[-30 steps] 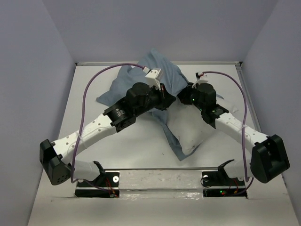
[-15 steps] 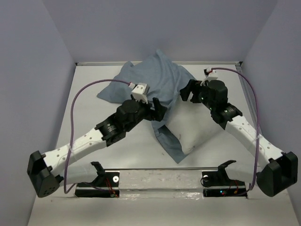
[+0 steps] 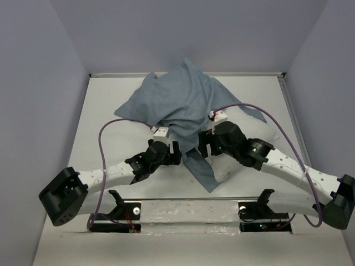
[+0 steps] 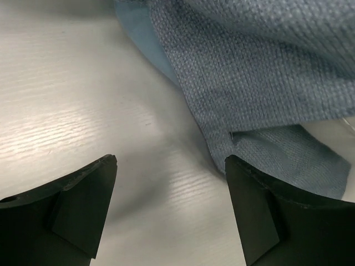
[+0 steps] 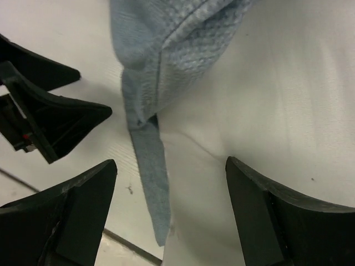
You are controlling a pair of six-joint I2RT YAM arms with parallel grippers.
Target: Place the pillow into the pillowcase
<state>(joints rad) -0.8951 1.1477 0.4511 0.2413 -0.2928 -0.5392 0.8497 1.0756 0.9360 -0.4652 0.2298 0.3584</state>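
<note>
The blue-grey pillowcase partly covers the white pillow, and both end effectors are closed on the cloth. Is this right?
No: the wrist views show the left end effector and the right end effector open, holding nothing. The pillowcase does partly cover the pillow.

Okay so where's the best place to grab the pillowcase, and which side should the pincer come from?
Probably the loose near flap of the pillowcase, where it tapers to a point on the table beside the pillow. Come from the arms' side, low: that edge lies thin and free, while most of the rest lies on the table, behind and left of the pillow.
</note>
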